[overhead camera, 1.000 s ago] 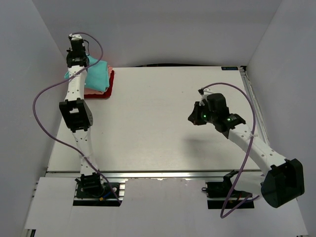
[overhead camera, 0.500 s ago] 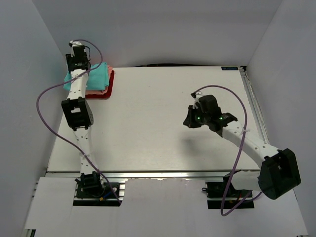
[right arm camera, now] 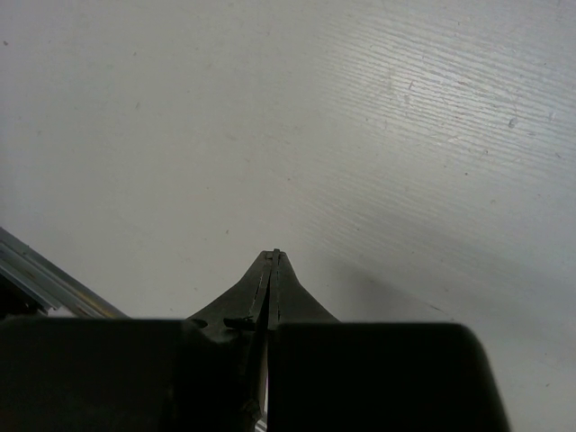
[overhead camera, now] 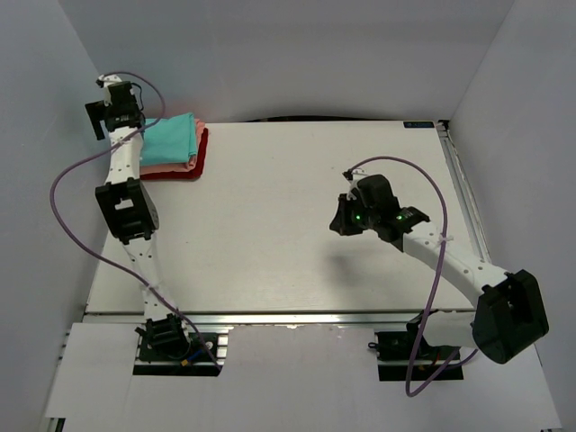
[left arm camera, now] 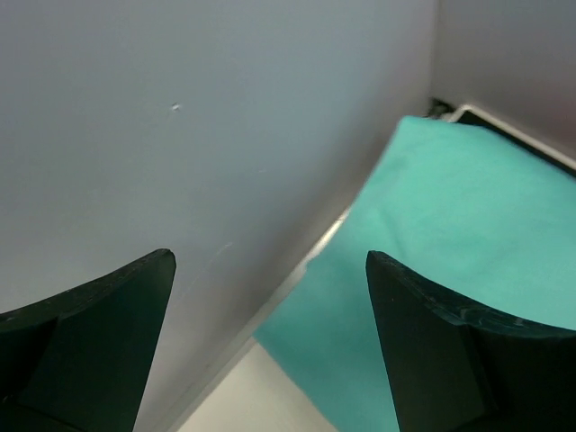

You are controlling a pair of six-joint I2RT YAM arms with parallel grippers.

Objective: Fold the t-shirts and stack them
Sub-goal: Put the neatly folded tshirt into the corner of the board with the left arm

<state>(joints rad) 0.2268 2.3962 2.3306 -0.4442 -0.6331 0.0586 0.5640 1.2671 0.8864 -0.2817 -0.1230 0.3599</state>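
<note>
Nearby, wall [left arm camera: 180, 135] beside stacked t-shirts [overhead camera: 175, 146].

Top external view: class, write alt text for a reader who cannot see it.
Three folded t-shirts lie stacked at the table's far left corner: teal shirt on top, salmon-pink shirt beneath, dark red shirt at the bottom. The left gripper hangs beside the stack by the wall; the right gripper hovers over the table's right half.
</note>
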